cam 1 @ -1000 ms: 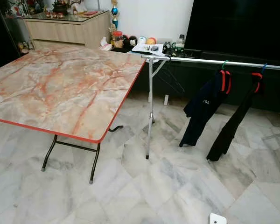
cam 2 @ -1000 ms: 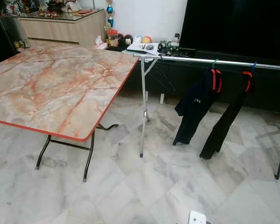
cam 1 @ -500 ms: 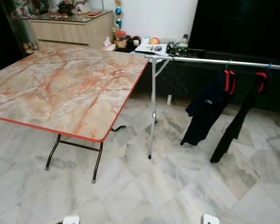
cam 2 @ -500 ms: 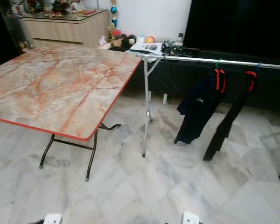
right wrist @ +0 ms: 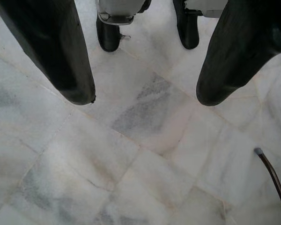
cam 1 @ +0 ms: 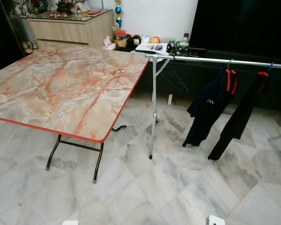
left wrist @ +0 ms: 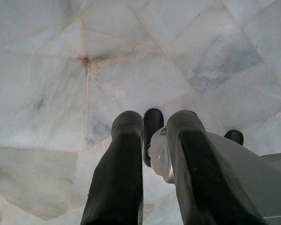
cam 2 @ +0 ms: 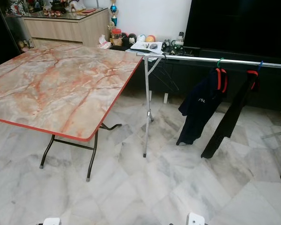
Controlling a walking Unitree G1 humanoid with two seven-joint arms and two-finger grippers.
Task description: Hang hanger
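A silver clothes rail (cam 1: 215, 60) on thin metal legs stands right of the table. An empty black wire hanger (cam 1: 172, 78) hangs near the rail's left end. Further right hang a dark top (cam 1: 208, 105) with red trim and dark trousers (cam 1: 236, 122), each on its own hanger. My left gripper (left wrist: 155, 124) points down at the marble floor, its fingers close together with nothing between them. My right gripper (right wrist: 145, 101) is open over the floor and holds nothing.
A marble-patterned folding table (cam 1: 61, 84) with a red edge fills the left. A dark TV unit (cam 1: 234, 28) and a low shelf of small items (cam 1: 150, 44) stand behind the rail. A thin brown table leg stands on the floor (cam 1: 178, 187).
The head views have shifted a little, so the camera moved. The rail, the clothes and the table stay where they were.
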